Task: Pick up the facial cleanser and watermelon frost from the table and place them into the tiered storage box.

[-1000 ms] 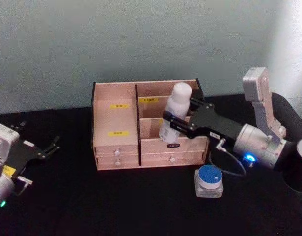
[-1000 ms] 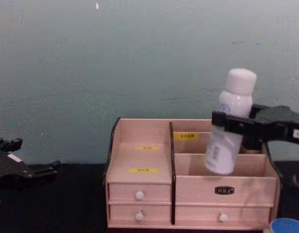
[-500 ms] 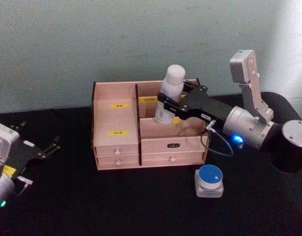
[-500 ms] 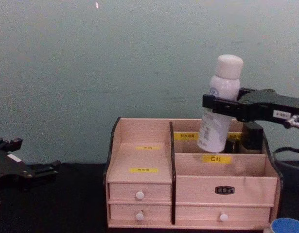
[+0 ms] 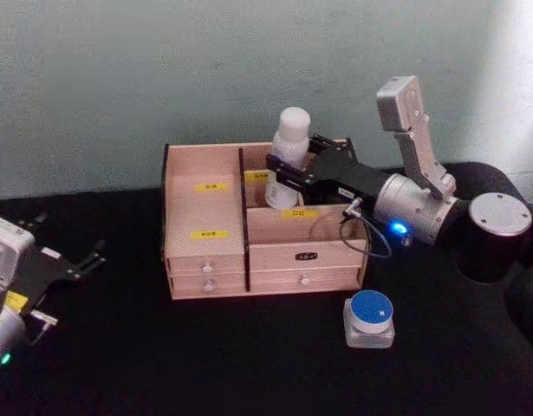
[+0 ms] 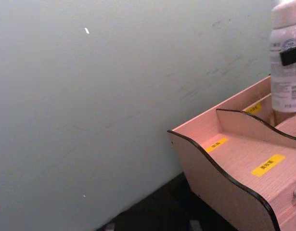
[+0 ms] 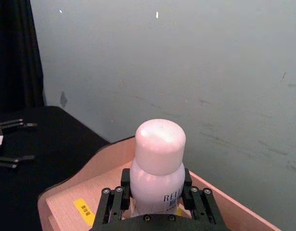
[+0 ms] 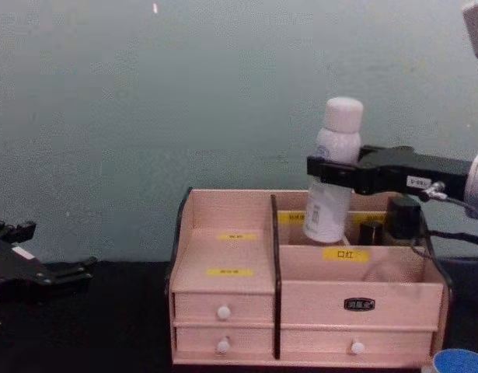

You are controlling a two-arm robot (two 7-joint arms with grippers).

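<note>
The tiered storage box point(image 5: 204, 251) was light pinkish wood with dark edges, yellow labels and white knobs. The facial cleanser bottle point(image 5: 292, 139) was white with dark print. The watermelon frost jar point(image 5: 370, 310) had a blue lid. The right gripper point(image 5: 285, 180) and the desk point(image 5: 205, 355) were black.

Wall point(image 5: 162, 69): pale grey-green, matt and plain, with faint scuffs and a few small white specks. Counter point(image 5: 205, 355): black, dull surface, meeting the wall in a straight line. Dark drape point(image 7: 13, 53): hangs against the wall at one side. Light: brighter on the wall's upper right.
</note>
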